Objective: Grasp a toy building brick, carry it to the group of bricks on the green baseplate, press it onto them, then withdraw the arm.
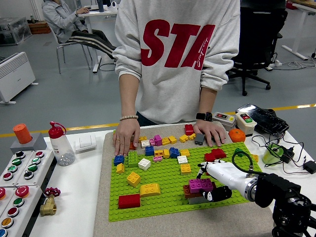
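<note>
From the head view, the right hand [213, 183] reaches in from the lower right over the green baseplate [163, 195], its white and black fingers clasped around a magenta brick [200, 185]. The brick lies level with its long axis running left to right across the picture, sitting on top of a dark red brick [190, 191] and a grey brick [196, 200] near the baseplate's near right part. Other bricks stand scattered on the plate: a red brick [129, 201] and a yellow brick [149, 189] toward the near left. At the far side a person rests a hand [124, 138] on the plate's far left edge and another hand [210, 132] on its far right edge. A bottle [60, 143] stands on the tabletop [79, 197], well left.
</note>
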Available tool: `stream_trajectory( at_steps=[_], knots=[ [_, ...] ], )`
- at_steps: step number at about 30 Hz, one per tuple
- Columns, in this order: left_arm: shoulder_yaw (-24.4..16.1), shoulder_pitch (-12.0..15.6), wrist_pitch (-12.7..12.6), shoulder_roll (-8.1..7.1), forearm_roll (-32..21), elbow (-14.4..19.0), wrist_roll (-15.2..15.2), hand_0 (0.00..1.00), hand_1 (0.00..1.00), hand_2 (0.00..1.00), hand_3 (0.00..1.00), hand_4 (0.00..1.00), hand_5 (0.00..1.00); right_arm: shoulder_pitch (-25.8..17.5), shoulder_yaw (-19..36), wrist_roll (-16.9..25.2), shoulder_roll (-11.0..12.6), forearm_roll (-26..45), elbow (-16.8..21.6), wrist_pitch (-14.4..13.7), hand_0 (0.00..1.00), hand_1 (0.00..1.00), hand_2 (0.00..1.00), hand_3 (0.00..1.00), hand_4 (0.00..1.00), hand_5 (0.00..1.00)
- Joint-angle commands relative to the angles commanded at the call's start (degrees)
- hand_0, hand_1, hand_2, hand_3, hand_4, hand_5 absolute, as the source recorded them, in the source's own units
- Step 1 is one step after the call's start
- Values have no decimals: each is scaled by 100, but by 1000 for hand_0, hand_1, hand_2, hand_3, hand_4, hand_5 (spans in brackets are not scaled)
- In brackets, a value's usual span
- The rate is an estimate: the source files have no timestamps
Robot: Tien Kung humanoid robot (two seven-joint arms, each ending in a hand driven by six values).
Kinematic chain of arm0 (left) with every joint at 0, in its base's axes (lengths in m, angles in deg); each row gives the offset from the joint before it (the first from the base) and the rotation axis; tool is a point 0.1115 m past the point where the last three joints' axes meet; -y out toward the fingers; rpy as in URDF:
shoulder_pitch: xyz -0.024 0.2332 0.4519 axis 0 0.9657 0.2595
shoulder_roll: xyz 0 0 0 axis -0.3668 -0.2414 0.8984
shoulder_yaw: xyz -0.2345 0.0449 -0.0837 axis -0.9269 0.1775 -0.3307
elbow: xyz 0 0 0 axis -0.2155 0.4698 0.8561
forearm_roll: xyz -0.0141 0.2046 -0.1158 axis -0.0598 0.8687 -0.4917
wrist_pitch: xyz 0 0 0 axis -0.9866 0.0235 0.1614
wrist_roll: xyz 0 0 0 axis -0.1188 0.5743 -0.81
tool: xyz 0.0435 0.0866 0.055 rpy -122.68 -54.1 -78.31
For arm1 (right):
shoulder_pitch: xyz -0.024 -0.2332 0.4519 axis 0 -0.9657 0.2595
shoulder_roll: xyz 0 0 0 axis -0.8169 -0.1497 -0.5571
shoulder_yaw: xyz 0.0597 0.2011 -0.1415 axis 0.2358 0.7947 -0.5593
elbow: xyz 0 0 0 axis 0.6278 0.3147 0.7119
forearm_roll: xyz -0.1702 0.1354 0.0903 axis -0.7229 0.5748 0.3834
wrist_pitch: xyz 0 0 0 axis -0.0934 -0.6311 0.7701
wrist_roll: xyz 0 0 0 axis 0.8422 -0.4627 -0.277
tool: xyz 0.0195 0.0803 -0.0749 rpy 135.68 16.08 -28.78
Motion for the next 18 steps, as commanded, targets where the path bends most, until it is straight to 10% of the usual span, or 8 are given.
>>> stream_trajectory(
  at_steps=[18],
  knots=[
    [6,-4,3,0,-11,0,3,719,726,812,703,493,998,-14,35,40,21,20,17,70,998,924,965,680,584,220]
  ],
)
